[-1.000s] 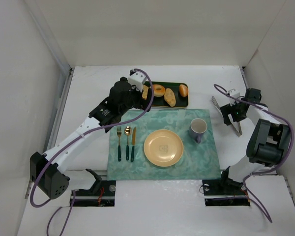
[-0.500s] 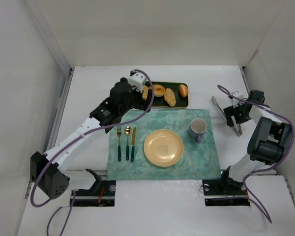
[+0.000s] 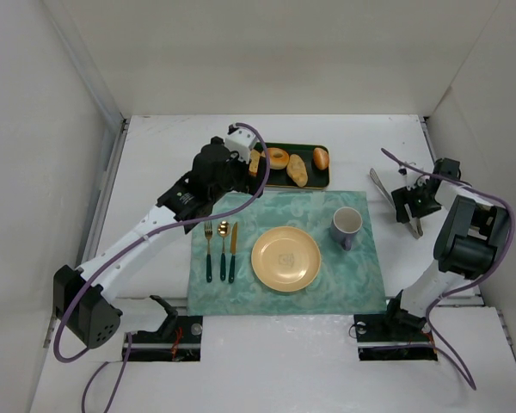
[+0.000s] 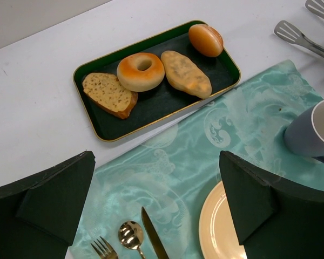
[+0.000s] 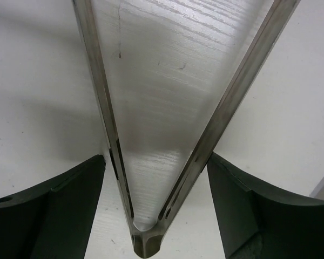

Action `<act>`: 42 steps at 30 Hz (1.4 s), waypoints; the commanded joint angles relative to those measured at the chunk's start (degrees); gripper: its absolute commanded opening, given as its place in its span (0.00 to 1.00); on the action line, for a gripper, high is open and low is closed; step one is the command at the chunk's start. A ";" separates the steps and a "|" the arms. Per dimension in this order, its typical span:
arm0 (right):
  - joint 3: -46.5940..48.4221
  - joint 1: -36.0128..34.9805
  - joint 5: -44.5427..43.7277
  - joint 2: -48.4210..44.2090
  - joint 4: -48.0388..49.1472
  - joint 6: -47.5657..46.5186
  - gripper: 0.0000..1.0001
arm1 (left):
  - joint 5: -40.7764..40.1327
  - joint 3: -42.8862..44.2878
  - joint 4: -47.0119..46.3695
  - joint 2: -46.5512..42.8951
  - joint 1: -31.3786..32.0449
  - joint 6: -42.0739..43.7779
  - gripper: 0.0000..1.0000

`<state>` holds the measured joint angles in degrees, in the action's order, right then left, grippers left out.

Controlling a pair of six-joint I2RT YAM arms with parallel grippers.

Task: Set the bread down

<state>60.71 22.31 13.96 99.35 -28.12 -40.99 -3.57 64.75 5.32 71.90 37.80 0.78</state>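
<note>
The bagel (image 4: 140, 71) and the orange-brown bun (image 4: 206, 40) lie in the dark green tray (image 4: 167, 102), with a pale long roll (image 4: 186, 73) between them and a bread slice (image 4: 110, 94) at the left. In the top view the bagel (image 3: 278, 158) and bun (image 3: 321, 157) lie in the tray (image 3: 314, 181) at the back. My left gripper (image 4: 156, 205) is open and empty above the placemat, short of the tray. My right gripper (image 5: 156, 205) is open, low over the table, its fingers on either side of the metal tongs (image 5: 146, 245) near their hinge.
A teal placemat (image 3: 361, 284) holds a yellow plate (image 3: 285, 258), a purple mug (image 3: 347, 226) and a fork, spoon and knife (image 3: 232, 249). The tongs (image 3: 383, 189) lie on the white table right of the mat. White walls enclose the table.
The right arm has shifted slightly to the right and its wrist has settled over the tongs. The left arm and the bread have not moved.
</note>
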 commanded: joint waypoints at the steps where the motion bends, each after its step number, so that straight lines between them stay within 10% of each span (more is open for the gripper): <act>1: 2.48 0.81 1.16 1.20 -0.97 -0.14 0.81 | -0.56 -0.50 -2.86 -1.67 0.08 0.63 1.00; 12: 3.72 1.34 1.69 2.34 -2.12 0.39 0.53 | -0.56 -0.50 -3.39 -1.67 0.08 0.63 1.00; 42: 19.62 -2.51 27.87 -15.94 -11.42 8.47 0.52 | 2.69 1.08 -1.81 -2.73 0.08 -0.95 1.00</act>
<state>75.75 22.65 34.70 85.78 -36.93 -33.76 -1.65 64.47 4.99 71.81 37.80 0.73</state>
